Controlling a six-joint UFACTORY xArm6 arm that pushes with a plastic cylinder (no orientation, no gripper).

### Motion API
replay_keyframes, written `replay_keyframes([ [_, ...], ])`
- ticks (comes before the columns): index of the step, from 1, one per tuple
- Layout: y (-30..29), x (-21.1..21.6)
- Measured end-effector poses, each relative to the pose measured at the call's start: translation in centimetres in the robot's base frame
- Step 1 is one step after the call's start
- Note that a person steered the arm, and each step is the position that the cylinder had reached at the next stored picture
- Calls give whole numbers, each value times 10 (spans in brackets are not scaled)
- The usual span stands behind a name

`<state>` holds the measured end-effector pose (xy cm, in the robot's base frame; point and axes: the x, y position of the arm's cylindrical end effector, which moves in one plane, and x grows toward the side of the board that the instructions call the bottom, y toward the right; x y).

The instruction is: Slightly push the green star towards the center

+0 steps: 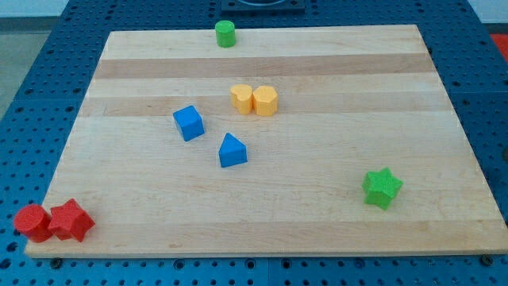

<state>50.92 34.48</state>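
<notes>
Red star point(71, 221) and red cylinder point(32, 222) touch, far left of green star point(382, 187) (which is well right and below blue triangular block point(232, 150)). Tip not visible, state unknown. Best approach: contact star's lower-right side, short gentle nudge up-left.

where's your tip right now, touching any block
My tip: not in view, so contact cannot be told. Nothing touches the green star at the board's lower right.
</notes>
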Motion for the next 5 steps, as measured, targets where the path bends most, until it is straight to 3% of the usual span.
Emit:
replay_keyframes([
  [1, 0, 27],
  [2, -9, 80],
  [3, -57, 98],
  [5, -167, 43],
])
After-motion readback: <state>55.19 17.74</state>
